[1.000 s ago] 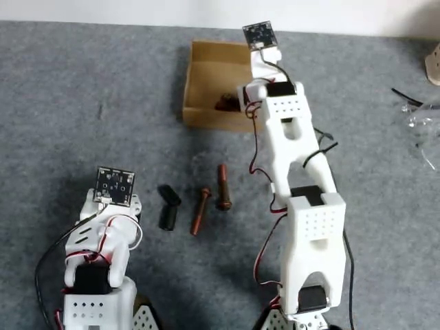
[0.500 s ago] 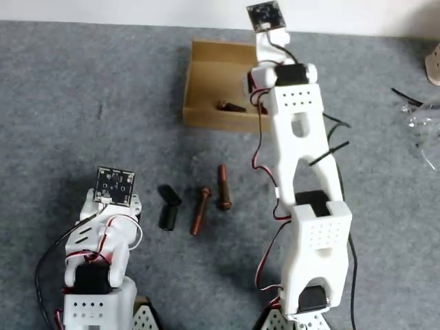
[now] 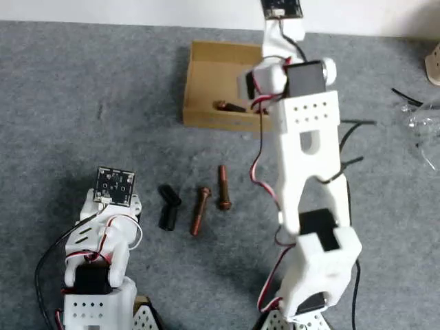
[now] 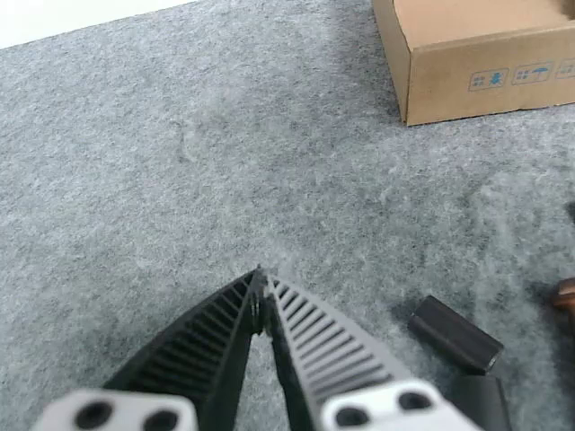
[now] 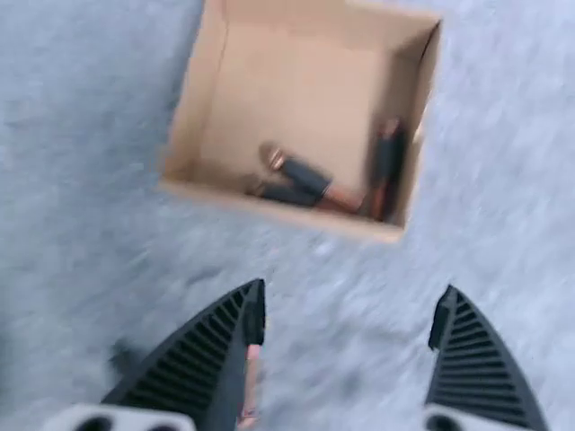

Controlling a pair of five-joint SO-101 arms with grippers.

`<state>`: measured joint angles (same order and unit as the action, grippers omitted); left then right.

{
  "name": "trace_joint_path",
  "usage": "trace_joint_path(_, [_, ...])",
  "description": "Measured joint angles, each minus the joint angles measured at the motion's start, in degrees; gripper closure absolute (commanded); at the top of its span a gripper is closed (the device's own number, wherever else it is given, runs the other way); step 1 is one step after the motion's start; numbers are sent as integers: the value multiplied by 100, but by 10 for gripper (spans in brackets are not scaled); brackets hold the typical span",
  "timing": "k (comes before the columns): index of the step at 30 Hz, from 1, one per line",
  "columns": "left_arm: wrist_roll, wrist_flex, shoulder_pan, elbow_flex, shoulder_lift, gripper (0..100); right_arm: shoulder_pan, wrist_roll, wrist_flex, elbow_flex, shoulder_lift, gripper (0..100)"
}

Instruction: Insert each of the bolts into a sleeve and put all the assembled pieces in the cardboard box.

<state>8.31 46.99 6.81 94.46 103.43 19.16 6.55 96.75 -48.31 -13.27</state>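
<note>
Right claw (image 5: 350,292) spread wide near cardboard box (image 5: 199,99) (brown, sleeved bolts (image 5: 301,175) inside).

— What carries everything?

— A table (image 3: 82,89) covered in grey felt.

— And lying on it?

— A cardboard box (image 3: 187,82) toward the far edge. Nearer, in a loose row, are two black sleeves (image 3: 167,218) close together, then two bolts (image 3: 199,212) just beside them. Some clear bits and thin wires (image 3: 416,117) lie well apart, off to one side.
</note>
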Motion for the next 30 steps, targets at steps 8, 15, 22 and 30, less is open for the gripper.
trace_joint_path(8, [0, 0, 0, 0, 0, 993, 519, 571, 255, 853, 923, 731])
trace_joint_path(15, [0, 0, 0, 0, 0, 992, 1178, 1002, 290, 2611, 1749, 731])
trace_joint_path(22, [0, 0, 0, 0, 0, 992, 1222, 1011, 290, 3297, 3200, 731])
trace_joint_path(30, [0, 0, 0, 0, 0, 992, 1266, 1046, -949, 6374, 5213, 731])
